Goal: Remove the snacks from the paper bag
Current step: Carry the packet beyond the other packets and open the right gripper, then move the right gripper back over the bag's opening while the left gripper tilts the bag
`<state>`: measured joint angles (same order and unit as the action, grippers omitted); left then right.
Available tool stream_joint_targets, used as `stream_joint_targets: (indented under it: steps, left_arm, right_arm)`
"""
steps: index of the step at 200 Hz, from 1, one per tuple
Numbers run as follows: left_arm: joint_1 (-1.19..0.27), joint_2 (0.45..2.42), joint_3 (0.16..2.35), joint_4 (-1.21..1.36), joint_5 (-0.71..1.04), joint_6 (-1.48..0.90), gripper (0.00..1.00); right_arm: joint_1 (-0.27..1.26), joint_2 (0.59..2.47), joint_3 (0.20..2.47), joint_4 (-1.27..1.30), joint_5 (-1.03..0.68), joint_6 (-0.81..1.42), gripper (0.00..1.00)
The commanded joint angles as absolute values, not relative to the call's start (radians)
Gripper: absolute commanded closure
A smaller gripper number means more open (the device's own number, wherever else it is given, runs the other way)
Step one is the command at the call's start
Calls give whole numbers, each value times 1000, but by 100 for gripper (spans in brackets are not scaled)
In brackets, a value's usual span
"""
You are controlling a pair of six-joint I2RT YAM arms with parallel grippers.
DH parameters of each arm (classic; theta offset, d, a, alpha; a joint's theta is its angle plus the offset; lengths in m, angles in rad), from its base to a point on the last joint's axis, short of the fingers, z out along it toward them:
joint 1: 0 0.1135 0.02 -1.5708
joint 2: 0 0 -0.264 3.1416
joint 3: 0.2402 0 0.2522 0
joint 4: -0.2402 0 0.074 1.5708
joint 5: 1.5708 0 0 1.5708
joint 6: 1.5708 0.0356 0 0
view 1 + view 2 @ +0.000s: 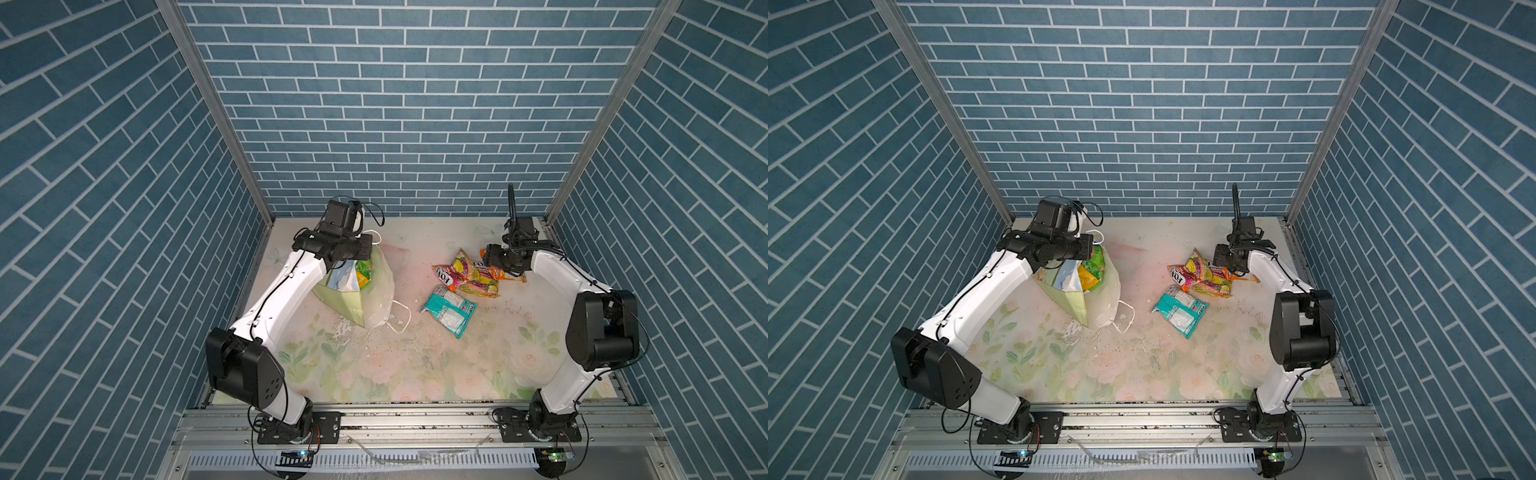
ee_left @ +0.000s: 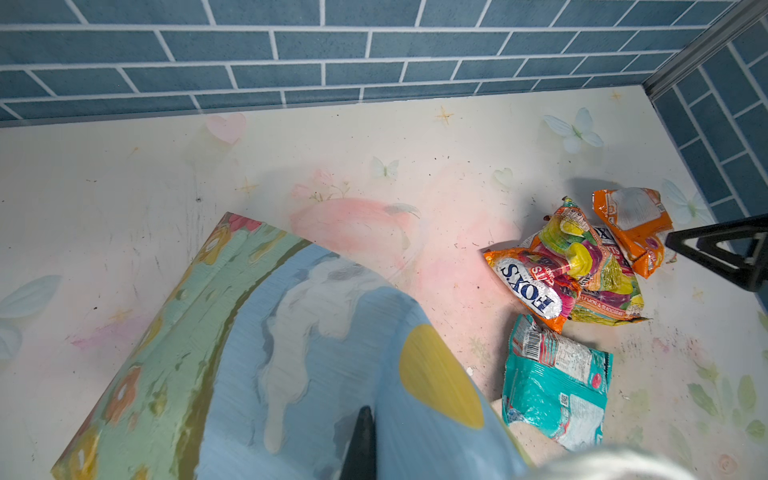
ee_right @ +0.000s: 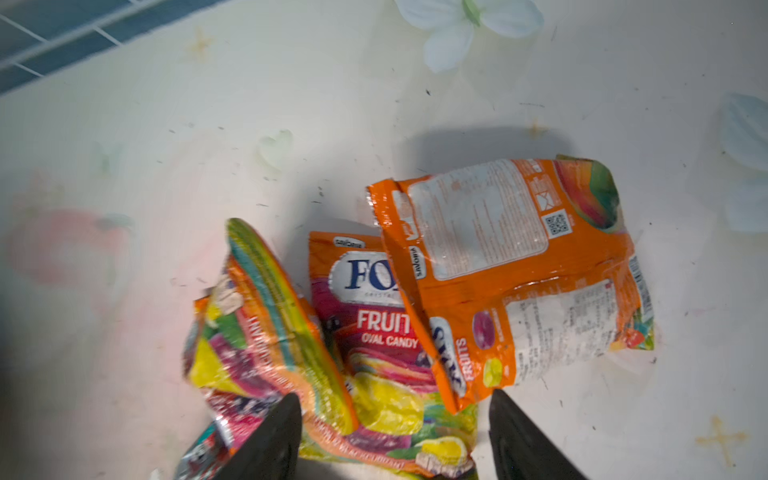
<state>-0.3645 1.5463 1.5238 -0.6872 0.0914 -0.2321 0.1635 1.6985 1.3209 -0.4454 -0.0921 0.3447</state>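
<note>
The paper bag [image 1: 376, 291] [image 1: 1106, 293] lies tipped on the table's left, its sky-and-meadow print filling the lower left of the left wrist view [image 2: 291, 332]. Green and yellow snacks [image 1: 363, 272] [image 1: 1091, 272] show in its mouth. My left gripper [image 2: 369, 415] is shut on the bag's wall, with one black finger showing. On the right lies a pile of fruit-print snacks [image 1: 465, 276] [image 1: 1200, 277] [image 3: 374, 365] with a teal packet [image 1: 451, 311] [image 1: 1180, 312] [image 2: 557, 386] beside it. An orange packet [image 3: 519, 270] [image 2: 631, 220] rests on the pile. My right gripper [image 3: 395, 399] [image 1: 496, 266] hangs open just over the pile, holding nothing.
The table carries a pale floral cover [image 1: 415, 365] with scuffs and crumbs. Blue brick-pattern walls close in the back and both sides. The bag's white cord handle [image 1: 401, 318] trails toward the middle. The right arm's elbow [image 1: 602, 328] stands near the right wall.
</note>
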Motion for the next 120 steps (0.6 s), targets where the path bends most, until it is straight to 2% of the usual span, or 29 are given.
stream_joint_targets:
  steps: [1,74,120]
  left_arm:
    - [-365,1528,1544,-693,94,-231,100]
    - [-365,1521,1539,-686,103,-233,100]
    - [-365,1529,1538,-685,104,-237,100]
  right_arm:
    - [194,1588,1271,-369,-153,403,28]
    - [477,1360,1097,-157,-66,514,29]
    - [610,1308,1065,-114,-35,556,28]
